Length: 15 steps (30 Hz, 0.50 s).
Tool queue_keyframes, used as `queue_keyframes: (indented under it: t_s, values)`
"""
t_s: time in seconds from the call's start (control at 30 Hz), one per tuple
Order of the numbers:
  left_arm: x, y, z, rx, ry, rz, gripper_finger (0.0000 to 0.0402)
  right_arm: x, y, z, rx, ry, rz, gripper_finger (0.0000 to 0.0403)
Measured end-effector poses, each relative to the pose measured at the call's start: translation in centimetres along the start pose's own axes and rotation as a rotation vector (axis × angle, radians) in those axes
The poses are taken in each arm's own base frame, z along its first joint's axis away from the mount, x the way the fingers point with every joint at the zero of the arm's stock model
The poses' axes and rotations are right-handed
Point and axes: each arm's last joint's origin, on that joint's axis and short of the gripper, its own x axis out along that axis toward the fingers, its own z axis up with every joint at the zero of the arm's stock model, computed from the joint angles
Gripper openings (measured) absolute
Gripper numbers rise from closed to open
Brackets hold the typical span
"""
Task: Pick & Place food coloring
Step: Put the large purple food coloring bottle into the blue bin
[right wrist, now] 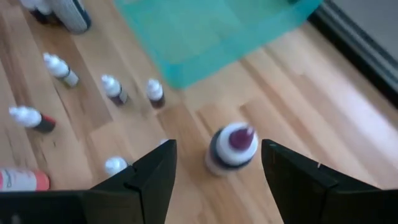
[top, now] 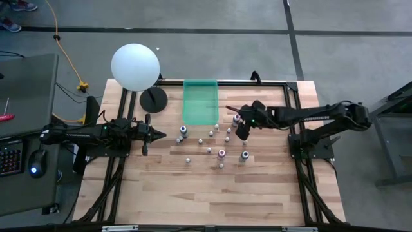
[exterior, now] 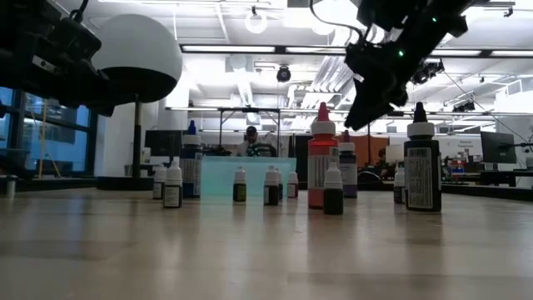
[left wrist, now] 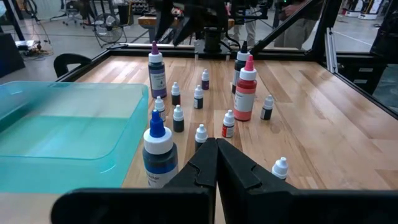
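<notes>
The right gripper (right wrist: 214,171) hangs above a purple-capped bottle (right wrist: 231,148), its fingers spread wide on both sides of it without touching, probably so it can descend and grasp it. This bottle stands upright on the table (top: 257,193), just beside the corner of the green tray (top: 201,101). The other food coloring bottles (top: 210,143) stand scattered near the tray. The left gripper (top: 154,134) waits at the left side, closed and empty.
</notes>
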Motion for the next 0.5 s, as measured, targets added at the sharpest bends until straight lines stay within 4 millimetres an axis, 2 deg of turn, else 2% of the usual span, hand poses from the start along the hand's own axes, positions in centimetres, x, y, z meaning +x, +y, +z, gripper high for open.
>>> queue_keyframes:
  t_s: [0.27, 0.5]
  values:
    - [0.0, 0.0, 0.0, 0.000, 0.000, 0.000, 0.0000, 0.9, 0.1, -2.5, 0.073, 0.025, -0.036, 0.0226]
    - [0.0, 0.0, 0.0, 0.000, 0.000, 0.000, 0.0000, 2.1, 0.1, -5.9, 0.138, -0.016, -0.036, 0.0226]
